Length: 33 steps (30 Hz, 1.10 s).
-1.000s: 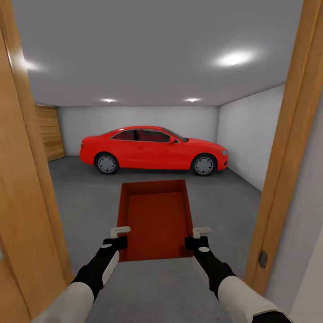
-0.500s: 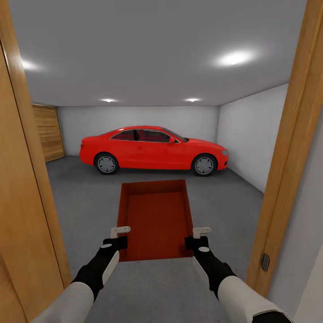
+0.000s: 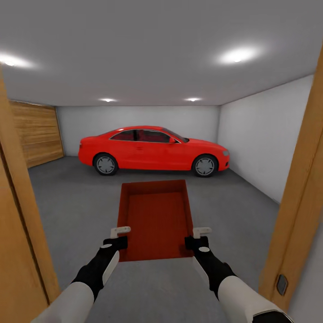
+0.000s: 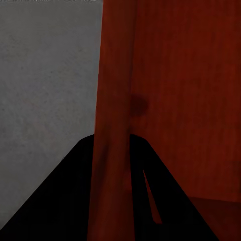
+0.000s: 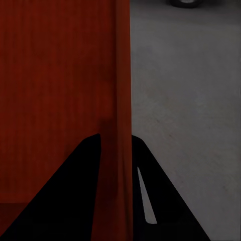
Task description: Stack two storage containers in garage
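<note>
- Both grippers carry one storage container (image 3: 155, 220) between them, out in front of me at about waist height and held level above the floor (image 3: 76, 211).
- On my left, the left gripper (image 3: 120, 236) is clamped on the container's left side wall near its closest corner; in the left wrist view (image 4: 114, 165) I see the orange-red wall running straight between the two dark fingers (image 4: 65, 201), one finger outside and one inside the bin.
- On my right, the right gripper (image 3: 201, 236) is clamped on the right side wall at the matching spot; the right wrist view (image 5: 116, 165) shows that wall pinched between its dark fingers (image 5: 70, 196) the same way.
- I see the container open at the top, lidless, with low straight walls and a finely ribbed inside, its long axis pointing away from me toward the red car (image 3: 154, 150).
- I am looking through a doorway: the wooden door frame (image 3: 305, 188) stands at the right edge of the head view, and a matching wooden post (image 3: 18, 215) stands at the left edge.
- Past the doorway lies the garage (image 3: 260, 134), with plain white walls, a dark grey mottled floor and recessed ceiling lights (image 3: 235, 56).
- I see the car parked side-on along the far wall, well beyond the container, its nose toward my right.
- A wood-panelled wall section (image 3: 38, 132) stands at the far left of the garage.
- In the right wrist view, one car wheel (image 5: 187, 2) shows on the grey floor beyond the bin's wall.
</note>
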{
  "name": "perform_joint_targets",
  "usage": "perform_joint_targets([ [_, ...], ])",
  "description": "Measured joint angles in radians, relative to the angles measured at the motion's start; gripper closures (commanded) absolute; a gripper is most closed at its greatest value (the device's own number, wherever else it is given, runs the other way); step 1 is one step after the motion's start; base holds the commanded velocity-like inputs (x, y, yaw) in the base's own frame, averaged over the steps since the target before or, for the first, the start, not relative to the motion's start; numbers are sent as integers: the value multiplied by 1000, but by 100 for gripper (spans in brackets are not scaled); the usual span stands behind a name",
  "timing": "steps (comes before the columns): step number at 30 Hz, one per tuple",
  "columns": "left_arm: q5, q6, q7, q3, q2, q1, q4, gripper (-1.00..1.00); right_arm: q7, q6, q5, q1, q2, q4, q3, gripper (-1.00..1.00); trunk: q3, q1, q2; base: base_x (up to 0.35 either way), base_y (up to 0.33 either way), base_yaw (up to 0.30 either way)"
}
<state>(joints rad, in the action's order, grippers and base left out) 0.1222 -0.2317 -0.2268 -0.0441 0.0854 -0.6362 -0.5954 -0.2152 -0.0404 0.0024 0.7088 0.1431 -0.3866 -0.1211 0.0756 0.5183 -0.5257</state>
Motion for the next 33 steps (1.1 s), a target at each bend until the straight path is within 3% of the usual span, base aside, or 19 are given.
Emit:
perform_joint_targets([
  [33,1,-1,0,-1,-1,0,-1,100,-1,0,1,0,1,0,1,100,0,0,0,321,0,0],
])
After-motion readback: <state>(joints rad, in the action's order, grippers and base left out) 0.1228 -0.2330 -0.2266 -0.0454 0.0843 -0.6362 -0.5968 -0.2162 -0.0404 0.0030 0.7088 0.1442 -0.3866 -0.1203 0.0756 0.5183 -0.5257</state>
